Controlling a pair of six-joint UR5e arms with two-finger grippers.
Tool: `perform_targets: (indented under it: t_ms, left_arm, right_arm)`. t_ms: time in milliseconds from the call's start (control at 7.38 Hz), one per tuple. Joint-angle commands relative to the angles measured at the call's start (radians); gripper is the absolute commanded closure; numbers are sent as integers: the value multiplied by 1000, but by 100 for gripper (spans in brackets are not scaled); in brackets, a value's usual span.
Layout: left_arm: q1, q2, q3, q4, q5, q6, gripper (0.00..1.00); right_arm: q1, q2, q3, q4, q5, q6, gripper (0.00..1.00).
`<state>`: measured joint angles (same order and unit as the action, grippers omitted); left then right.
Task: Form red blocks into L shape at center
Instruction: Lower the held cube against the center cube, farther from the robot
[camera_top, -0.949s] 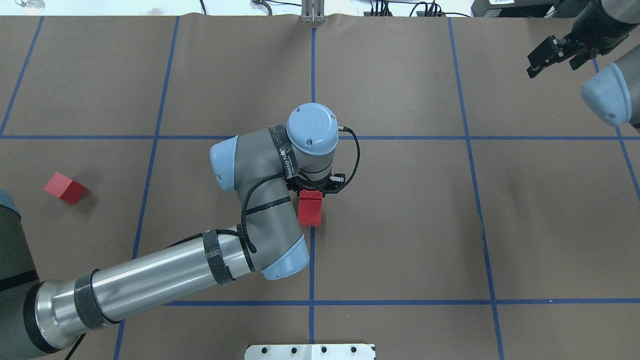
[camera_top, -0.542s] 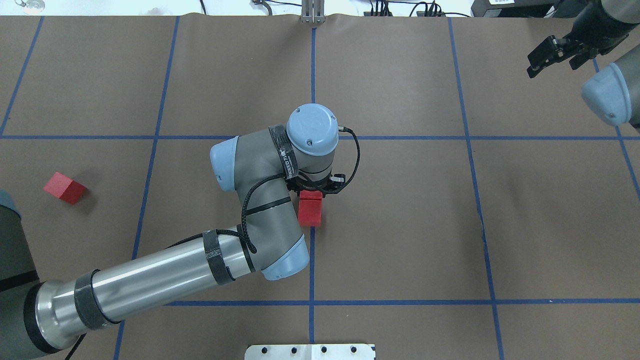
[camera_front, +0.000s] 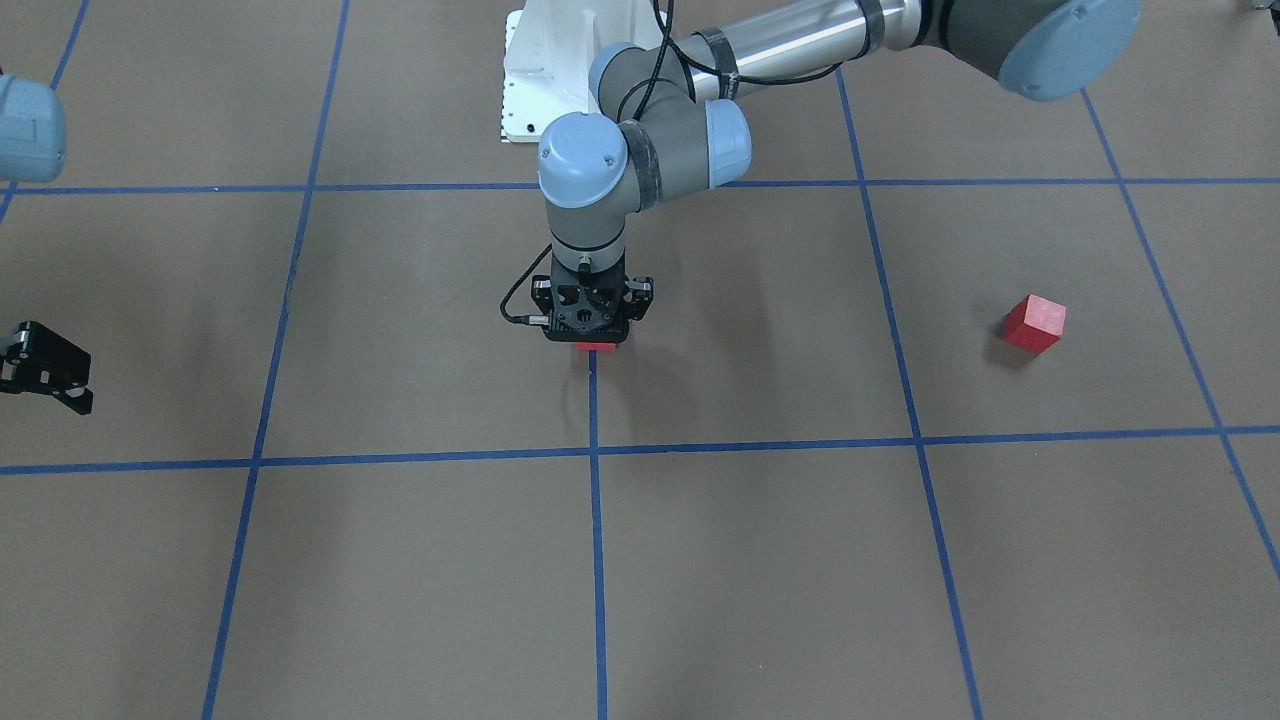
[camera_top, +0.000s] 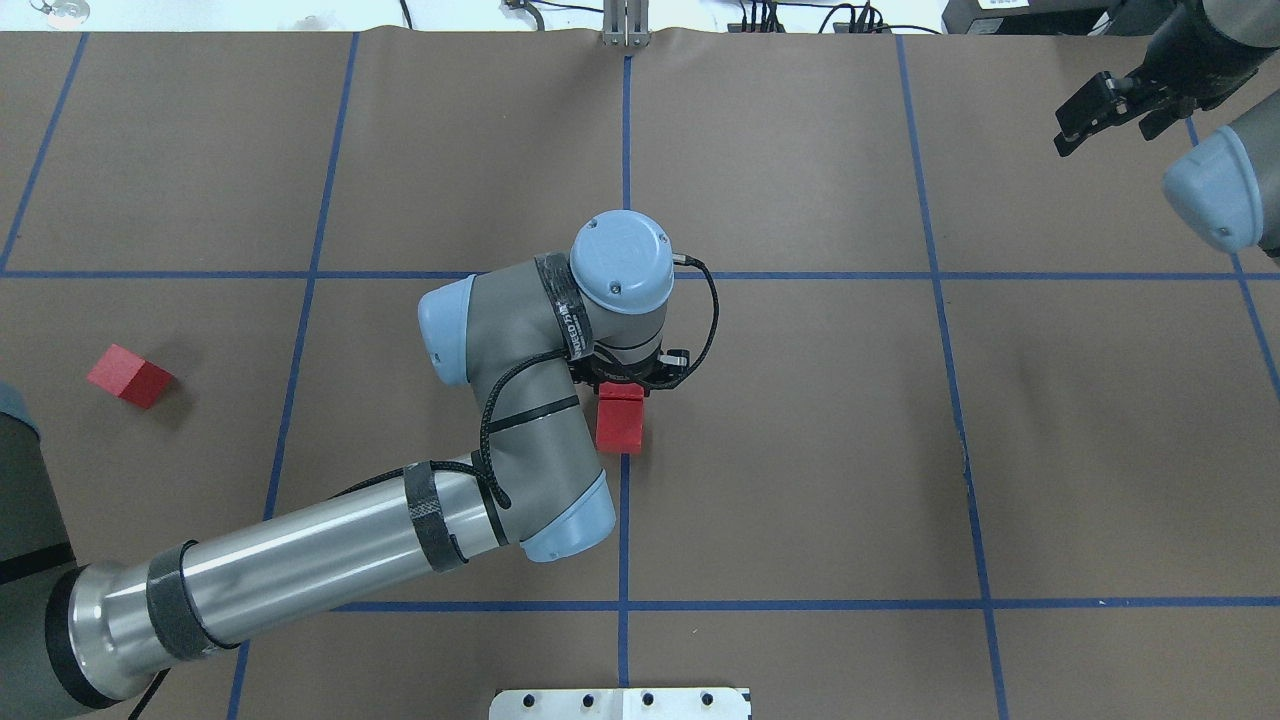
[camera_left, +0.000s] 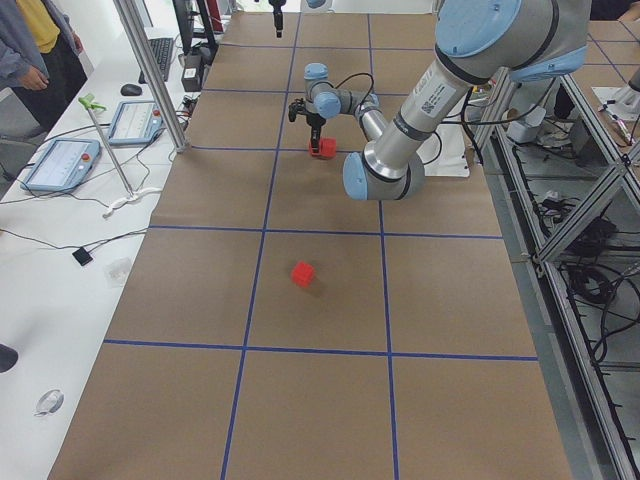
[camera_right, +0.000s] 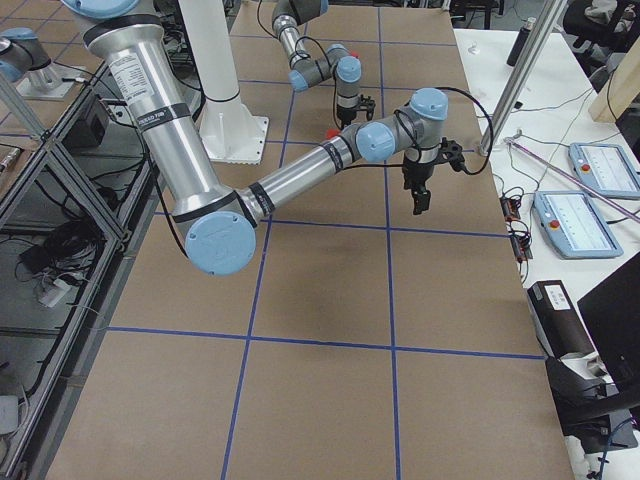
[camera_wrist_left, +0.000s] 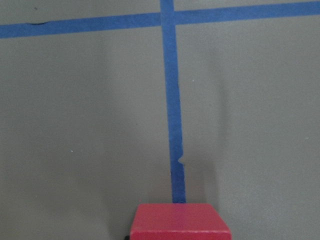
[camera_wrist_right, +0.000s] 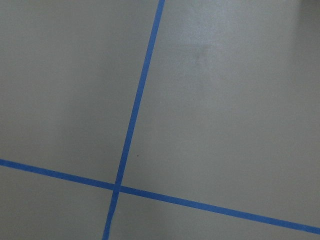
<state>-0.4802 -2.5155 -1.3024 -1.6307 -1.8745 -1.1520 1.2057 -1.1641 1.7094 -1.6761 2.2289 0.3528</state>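
Two red blocks lie in a row on the vertical blue line at the center (camera_top: 700, 420). The near block (camera_top: 620, 428) shows fully. The far block (camera_top: 622, 391) is half hidden under my left gripper (camera_top: 628, 378), which points straight down over it (camera_front: 588, 330). Its fingers are hidden, so I cannot tell whether it is open or shut. The left wrist view shows that block's far edge (camera_wrist_left: 180, 220) resting on the paper. A third red block (camera_top: 130, 376) sits alone far to the left (camera_front: 1035, 324). My right gripper (camera_top: 1100, 125) hangs open and empty at the far right corner.
My left forearm (camera_top: 300, 560) lies low across the near-left square. The white robot base plate (camera_top: 620, 703) is at the near edge. A person (camera_left: 30, 50) stands by a side table with tablets beyond the far edge.
My left wrist and elbow have shifted slightly, a few pixels toward the near left. The three red blocks and the right arm have not moved.
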Motion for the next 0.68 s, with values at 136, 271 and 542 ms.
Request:
perform_targets:
  t_ms: [136, 271, 542]
  left_arm:
    - [0, 7, 0, -23, 0, 0, 100]
    - [0, 21, 0, -53, 0, 2, 100]
    - [3, 27, 0, -67, 0, 2, 100]
  right_arm:
    - [0, 0, -1, -1, -2, 0, 0]
    - [0, 0, -1, -1, -2, 0, 0]
    - [0, 0, -1, -1, 0, 0, 0]
